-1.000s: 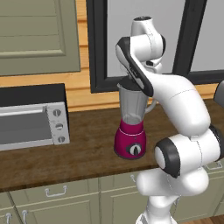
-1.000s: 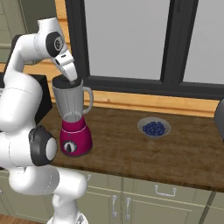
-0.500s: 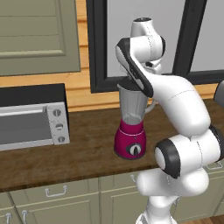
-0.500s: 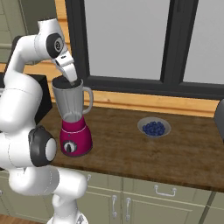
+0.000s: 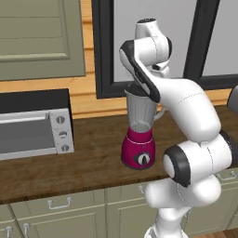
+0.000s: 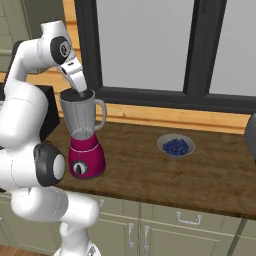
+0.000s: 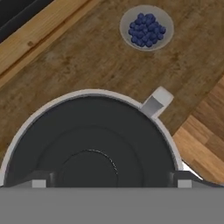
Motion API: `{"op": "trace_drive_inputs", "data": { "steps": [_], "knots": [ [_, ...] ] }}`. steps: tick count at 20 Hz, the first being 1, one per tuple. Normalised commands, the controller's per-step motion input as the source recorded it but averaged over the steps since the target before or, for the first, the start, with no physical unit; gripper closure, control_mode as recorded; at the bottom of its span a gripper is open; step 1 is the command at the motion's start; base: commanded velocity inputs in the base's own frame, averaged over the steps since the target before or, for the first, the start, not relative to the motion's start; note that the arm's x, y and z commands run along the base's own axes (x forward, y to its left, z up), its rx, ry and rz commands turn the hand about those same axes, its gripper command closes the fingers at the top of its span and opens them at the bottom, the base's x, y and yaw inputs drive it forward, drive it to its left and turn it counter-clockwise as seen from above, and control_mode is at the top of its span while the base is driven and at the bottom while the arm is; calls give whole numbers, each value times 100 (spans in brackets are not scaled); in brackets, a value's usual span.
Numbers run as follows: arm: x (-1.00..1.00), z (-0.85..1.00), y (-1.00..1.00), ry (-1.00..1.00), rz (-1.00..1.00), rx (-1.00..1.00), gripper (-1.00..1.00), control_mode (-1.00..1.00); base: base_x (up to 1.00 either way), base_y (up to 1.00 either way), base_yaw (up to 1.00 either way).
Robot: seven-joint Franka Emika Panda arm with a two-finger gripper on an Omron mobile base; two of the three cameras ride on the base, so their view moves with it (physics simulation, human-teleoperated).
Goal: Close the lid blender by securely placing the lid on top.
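The toaster oven (image 5: 35,131) sits on the counter (image 5: 83,167) well to the left of the fingers, with cabinet doors below the counter edge. The blender (image 5: 139,130) stands upright on the counter just under the gripper (image 6: 82,93), its magenta base and black dial facing forward and its jar handle on the right. The gripper hangs at the jar's mouth, pointing down into it from the arm that arches over the top. In the hand view the two fingertips (image 7: 38,183) stand wide apart, one at each side of the dark round lid (image 7: 89,144), which lies flat inside the jar's pale rim directly below them; whether they touch it cannot be told. The grey spout or handle top pokes out beyond the rim, away from the fingers. Farther right on the counter, well apart from the fingers, a bowl (image 6: 175,146) of blueberries sits below the window (image 6: 150,45).
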Motion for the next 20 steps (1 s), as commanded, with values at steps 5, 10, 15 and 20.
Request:
{"op": "trace_drive_inputs", "data": {
  "steps": [5,10,15,20],
  "knots": [
    [0,-19,29,3,-2,-12,-100,-100,0,0,0],
    [-12,-9,13,0,-7,-8,-100,-100,0,0,0],
    [-64,0,0,0,-1,-2,-100,-100,0,0,0],
    [-85,0,0,-5,0,-1,-100,-100,0,0,0]
  ]
}}
